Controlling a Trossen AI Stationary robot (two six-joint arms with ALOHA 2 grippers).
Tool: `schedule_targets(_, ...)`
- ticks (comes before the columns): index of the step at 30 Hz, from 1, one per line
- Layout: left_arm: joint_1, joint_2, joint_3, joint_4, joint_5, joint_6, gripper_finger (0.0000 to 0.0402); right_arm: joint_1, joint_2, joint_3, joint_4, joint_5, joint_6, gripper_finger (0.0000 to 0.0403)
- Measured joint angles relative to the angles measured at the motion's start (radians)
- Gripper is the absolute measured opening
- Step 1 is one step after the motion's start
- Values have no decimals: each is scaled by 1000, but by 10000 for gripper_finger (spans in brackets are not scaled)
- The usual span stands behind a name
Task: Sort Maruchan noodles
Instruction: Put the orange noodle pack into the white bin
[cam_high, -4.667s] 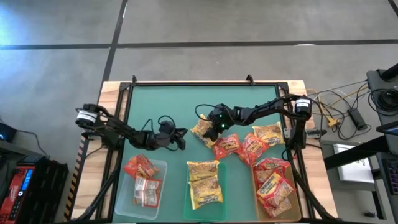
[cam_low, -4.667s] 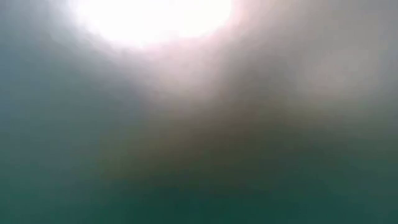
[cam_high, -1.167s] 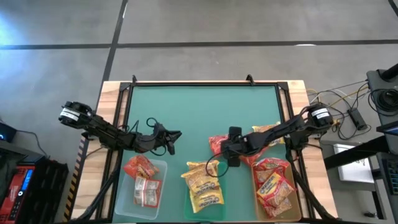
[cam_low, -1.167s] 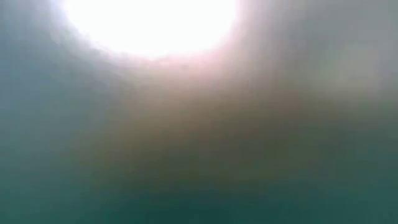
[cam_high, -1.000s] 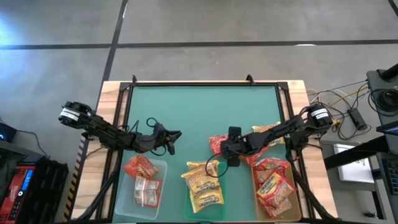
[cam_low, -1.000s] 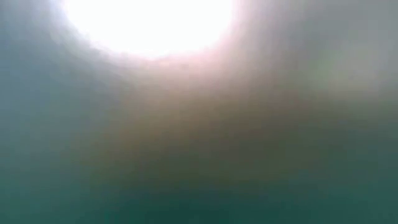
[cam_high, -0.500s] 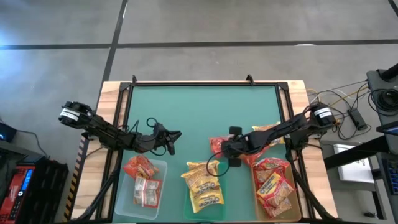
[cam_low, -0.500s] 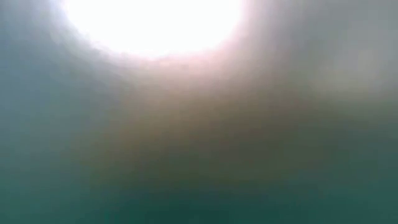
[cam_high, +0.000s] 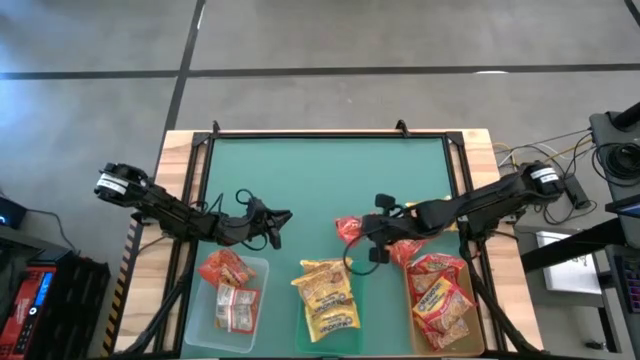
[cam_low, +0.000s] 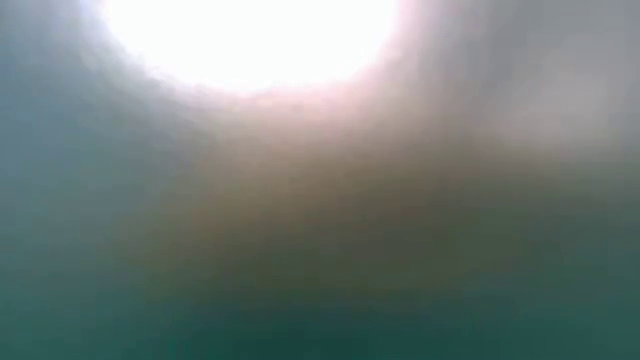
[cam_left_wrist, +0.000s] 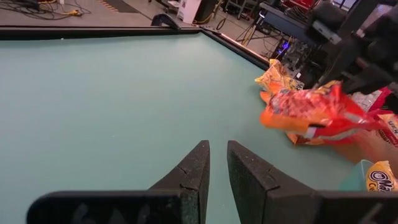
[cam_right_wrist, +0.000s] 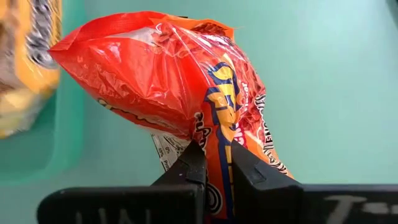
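Observation:
My right gripper is shut on a red-orange noodle packet over the green mat, just beyond the middle tray; the packet also shows in the left wrist view. My left gripper is empty over the mat's left half, its fingers nearly together. A yellow packet and a red packet lie loose on the mat under my right arm. The low view shows only a blur. My right gripper pinches the packet's end edge between its two fingers. The fingers come from the table's right, slanting down. The packet bulges out beyond the fingertips toward the table's left and sits lifted clear of the mat.
Three trays stand along the near edge: a clear one with red-orange packets, a green one with yellow packets, a brown one with red packets. The mat's far end is bare. A raised black rim borders the mat.
My right arm has drawn back toward the table's right edge, and its gripper has shifted slightly toward the near edge with the red-orange packet held in it. My left arm has kept still.

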Motion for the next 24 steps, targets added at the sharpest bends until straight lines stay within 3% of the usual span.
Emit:
schedule_targets(9,0,0,0,4,0,14,40,8,-41,1,168,-21,-125,14)
schedule_targets(13,0,0,0,78,14,58,40,8,-29,2,249,-47,-199,14)
schedule_targets(18,-2,0,5,200,263,195,50,3,-22,2,240,-39,-229,14)
schedule_targets(24,-1,-1,58,61,326,229,106,3,-22,18,241,-39,-204,13)
